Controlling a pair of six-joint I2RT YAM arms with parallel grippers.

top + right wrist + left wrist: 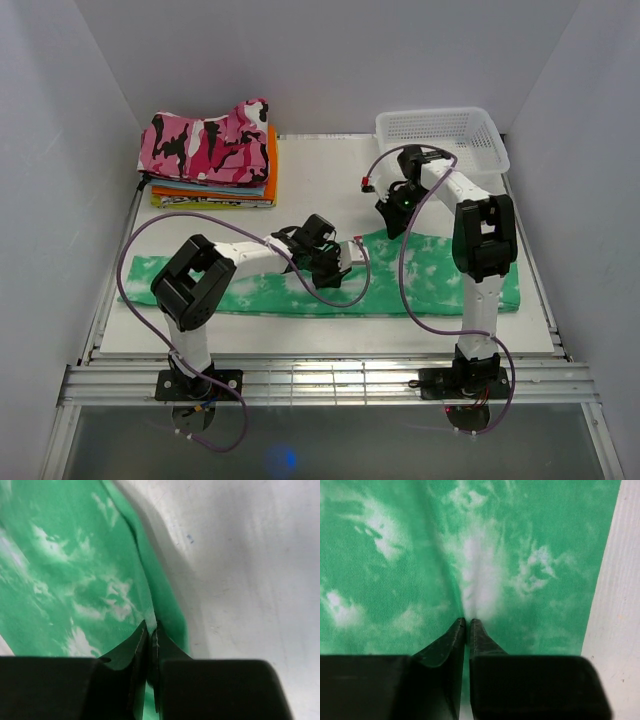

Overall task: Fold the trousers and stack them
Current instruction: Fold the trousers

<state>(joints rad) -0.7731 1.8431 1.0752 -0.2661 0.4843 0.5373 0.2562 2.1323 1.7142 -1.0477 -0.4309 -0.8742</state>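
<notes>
**Both pincers on trousers, garment flat on desk**

The trousers (440, 285) lie lengthwise across the near half of the desk (330, 335), spanning most of its width. The left pincer (468, 622) is pressed together at mid-garment, and faint creases run into its tips. The right pincer (151, 627) pinches the far edge of the cloth, lifting it slightly. A camouflage garment (205, 145) tops a folded stack at the far left. A white basket (445, 130) sits at the far right.
</notes>
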